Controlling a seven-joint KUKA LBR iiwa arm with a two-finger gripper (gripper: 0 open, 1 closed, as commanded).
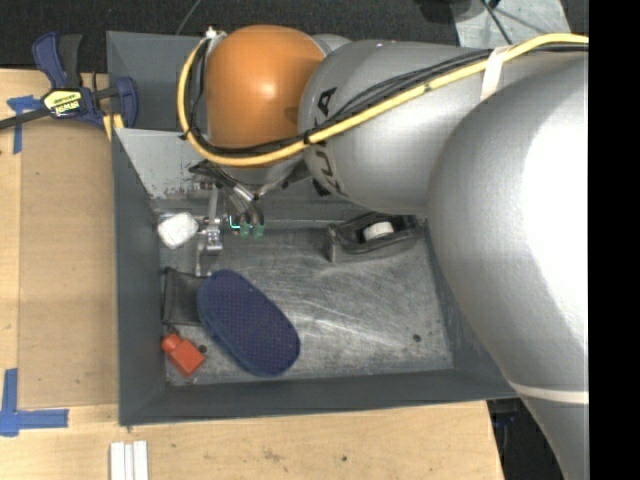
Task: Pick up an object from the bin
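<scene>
— Several things lie in the grey bin (135, 268). Where is the pincer (225, 226)?
— Under the arm's orange cover, near the far-left corner, just beside a small white lump (177, 230). Wide or narrow, I cannot tell. A dark blue oval pad (250, 326) and an orange block (183, 354) lie front-left.

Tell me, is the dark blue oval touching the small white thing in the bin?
Apart. The camera view shows a clear gap of bin floor between the small white thing and the dark blue oval lower down.
</scene>
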